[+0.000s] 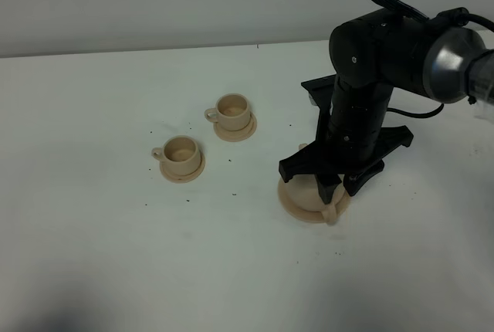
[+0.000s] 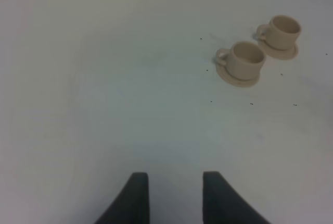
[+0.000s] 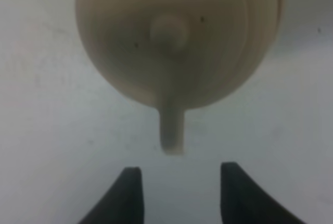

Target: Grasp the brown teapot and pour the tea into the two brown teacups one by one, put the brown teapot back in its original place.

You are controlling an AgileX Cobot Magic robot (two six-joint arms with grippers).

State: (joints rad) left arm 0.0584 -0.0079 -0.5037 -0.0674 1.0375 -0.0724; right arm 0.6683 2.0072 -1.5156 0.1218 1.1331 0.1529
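The brown teapot (image 1: 311, 193) stands on its wide tan saucer (image 1: 292, 202) at the right, mostly hidden under my right arm. Its loop handle (image 1: 330, 215) sticks out toward the front. My right gripper (image 1: 340, 191) hangs open just above that handle. In the right wrist view the teapot (image 3: 171, 52) shows blurred from above, with its handle (image 3: 171, 130) pointing between the open fingers of the right gripper (image 3: 179, 182), not touching them. The two brown teacups (image 1: 180, 151) (image 1: 233, 108) sit on their small saucers at centre left. My left gripper (image 2: 174, 193) is open and empty, apart from the teacups (image 2: 247, 60) (image 2: 283, 30).
The white table (image 1: 93, 232) carries small dark specks around the cups. A grey wall (image 1: 154, 0) runs along the far edge. The right arm's black body (image 1: 370, 62) and a cable stand over the right side.
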